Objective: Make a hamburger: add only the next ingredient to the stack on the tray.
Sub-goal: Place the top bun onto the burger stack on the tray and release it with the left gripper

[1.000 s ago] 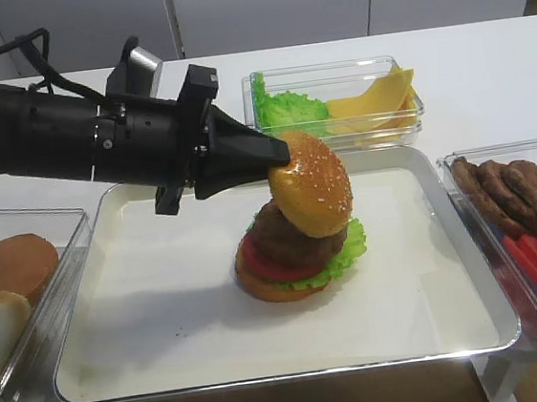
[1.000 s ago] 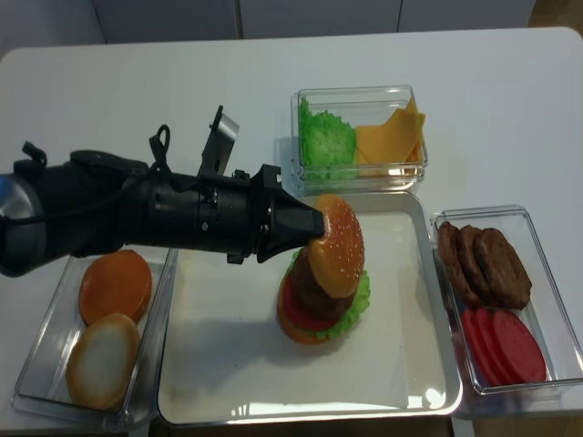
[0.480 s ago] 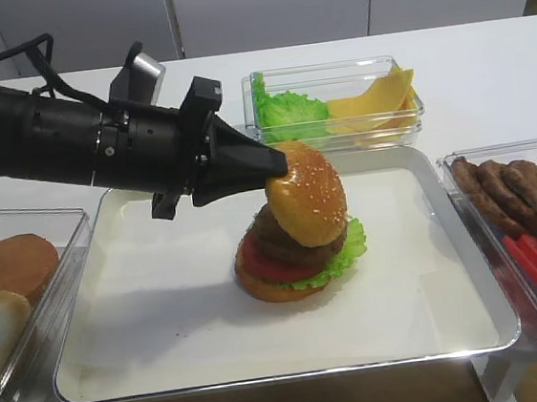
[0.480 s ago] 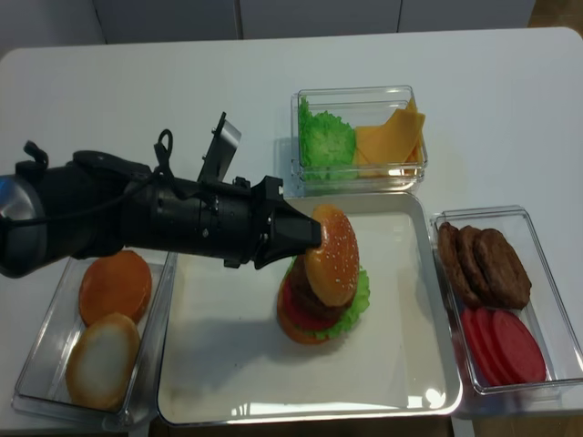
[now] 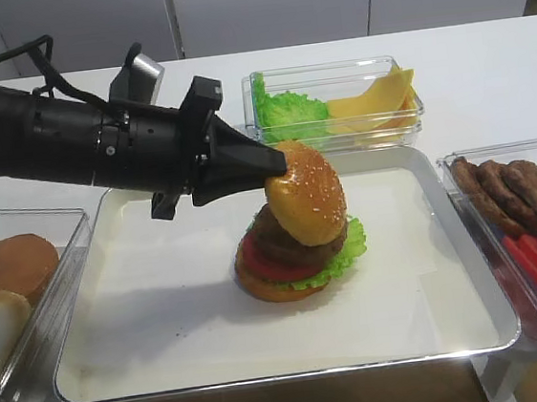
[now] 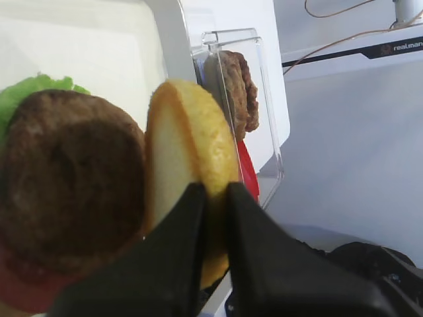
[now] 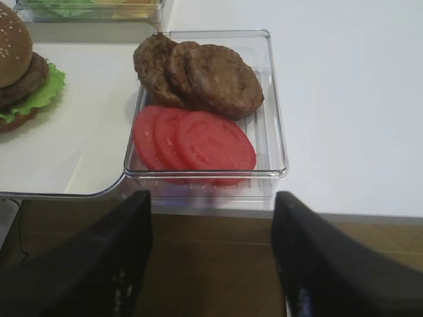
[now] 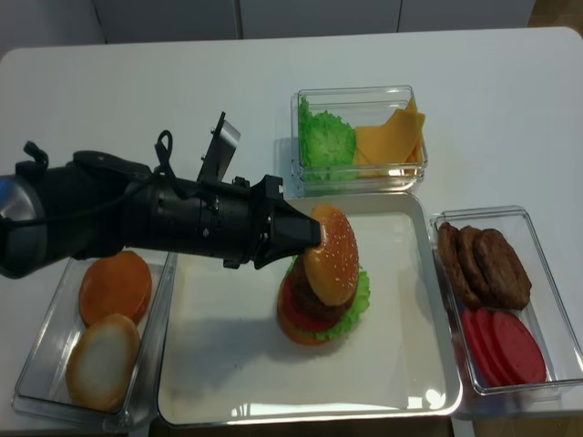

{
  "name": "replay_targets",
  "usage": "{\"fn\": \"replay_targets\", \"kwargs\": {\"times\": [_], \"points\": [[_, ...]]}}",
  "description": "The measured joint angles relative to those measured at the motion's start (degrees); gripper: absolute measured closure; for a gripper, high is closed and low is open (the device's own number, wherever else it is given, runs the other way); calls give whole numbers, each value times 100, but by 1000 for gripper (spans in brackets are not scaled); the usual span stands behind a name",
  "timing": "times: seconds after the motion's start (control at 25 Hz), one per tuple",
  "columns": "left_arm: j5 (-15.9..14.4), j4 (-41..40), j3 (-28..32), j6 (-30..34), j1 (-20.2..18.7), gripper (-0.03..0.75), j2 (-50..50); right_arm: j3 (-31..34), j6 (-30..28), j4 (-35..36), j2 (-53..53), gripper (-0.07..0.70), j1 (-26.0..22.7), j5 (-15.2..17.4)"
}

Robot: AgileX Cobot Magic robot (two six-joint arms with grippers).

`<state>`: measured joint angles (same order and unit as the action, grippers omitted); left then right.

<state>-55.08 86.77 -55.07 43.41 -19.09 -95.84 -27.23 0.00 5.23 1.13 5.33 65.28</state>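
Note:
The sesame-seeded bun top (image 5: 306, 192) (image 8: 331, 255) hangs on edge, tilted, its lower rim against the patty of the stack (image 5: 288, 247) (image 8: 319, 305). My left gripper (image 5: 279, 161) (image 8: 317, 234) (image 6: 215, 191) is shut on the bun top's (image 6: 192, 139) upper left rim, reaching in from the left. The stack of bottom bun, lettuce, tomato and patty stands mid-tray (image 5: 164, 308) (image 8: 228, 355). My right gripper (image 7: 211, 211) stands open off the table's front edge, with nothing between its fingers, in front of the patty and tomato tub.
A clear tub of patties and tomato slices (image 5: 524, 212) (image 7: 205, 105) sits right of the tray. A tub of lettuce and cheese (image 5: 335, 103) stands behind the tray. At the left, a tub (image 5: 8, 286) holds a smooth brown bun and a pale bun piece.
My left gripper has carried the bun top slightly left and down, closer onto the patty. The right gripper has not moved.

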Motion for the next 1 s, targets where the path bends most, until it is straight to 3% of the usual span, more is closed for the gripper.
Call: {"fn": "replay_targets", "kwargs": {"times": [1.0], "points": [[22, 252, 0, -8, -7, 656, 0, 0, 0, 0, 0, 182, 0, 0]]}}
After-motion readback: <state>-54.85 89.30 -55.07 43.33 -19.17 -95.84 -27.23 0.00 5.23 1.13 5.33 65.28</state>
